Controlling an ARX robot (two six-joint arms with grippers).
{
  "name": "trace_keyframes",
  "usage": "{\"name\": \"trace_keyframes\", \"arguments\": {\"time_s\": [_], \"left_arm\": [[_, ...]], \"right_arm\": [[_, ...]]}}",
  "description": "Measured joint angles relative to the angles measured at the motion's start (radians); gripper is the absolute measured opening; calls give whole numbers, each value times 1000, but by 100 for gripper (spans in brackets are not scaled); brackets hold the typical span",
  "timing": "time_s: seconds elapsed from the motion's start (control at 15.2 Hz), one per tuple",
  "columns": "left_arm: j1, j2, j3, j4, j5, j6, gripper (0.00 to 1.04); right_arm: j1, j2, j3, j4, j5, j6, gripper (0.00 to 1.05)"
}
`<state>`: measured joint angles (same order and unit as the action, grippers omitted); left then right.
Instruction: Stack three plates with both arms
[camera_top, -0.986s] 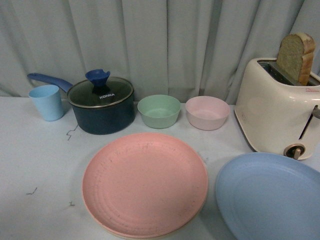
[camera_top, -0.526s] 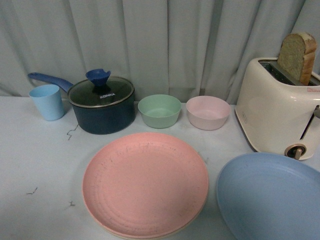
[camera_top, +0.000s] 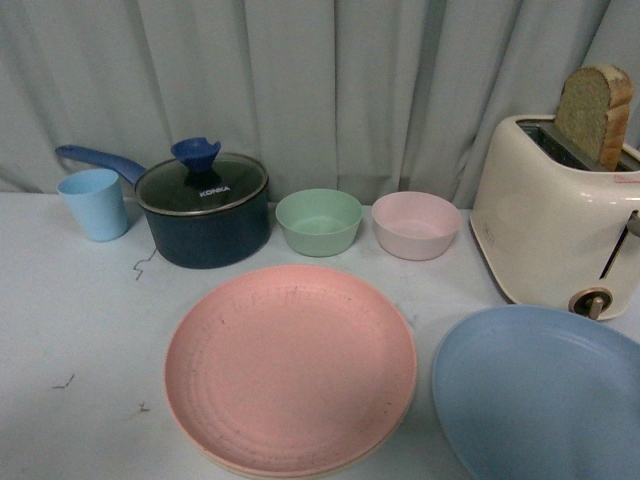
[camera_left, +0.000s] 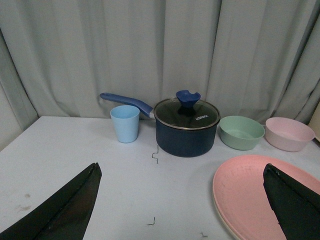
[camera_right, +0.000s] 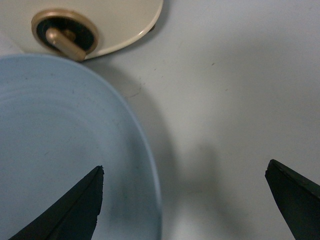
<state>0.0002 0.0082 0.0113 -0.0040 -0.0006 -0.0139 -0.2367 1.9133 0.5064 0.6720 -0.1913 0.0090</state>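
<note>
Front view, pink plate at the table's centre on a cream plate whose rim peeks out, light blue plate right, near the toaster, wrist views alone show left gripper spread wide, empty, beside the pink plate, right gripper equally wide, empty, over the blue rim.

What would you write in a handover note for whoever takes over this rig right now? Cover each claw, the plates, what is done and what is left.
Left claw: open, empty, above the table, beside the pink plate.
Right claw: open, empty, over the edge of the blue plate.
Plates: the pink plate sits on the cream plate, whose rim shows beneath it; the blue plate lies alone in front of the toaster.
Done: two plates stacked.
Left: grasp the blue plate and set it on the pink one.
</note>
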Motion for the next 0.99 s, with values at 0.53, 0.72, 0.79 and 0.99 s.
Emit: {"name": "trace_keyframes", "arguments": {"time_s": [0.53, 0.72, 0.79, 0.99], "left_arm": [[0, 0, 0, 0, 0, 0, 98], [0, 0, 0, 0, 0, 0, 98], [0, 0, 0, 0, 0, 0, 98], [0, 0, 0, 0, 0, 0, 98]], "right_arm": [[66, 35, 41, -95, 15, 69, 47], [65, 35, 42, -88, 10, 69, 15], [58, 32, 37, -85, -13, 69, 5], [19, -28, -4, -89, -41, 69, 2]]}}
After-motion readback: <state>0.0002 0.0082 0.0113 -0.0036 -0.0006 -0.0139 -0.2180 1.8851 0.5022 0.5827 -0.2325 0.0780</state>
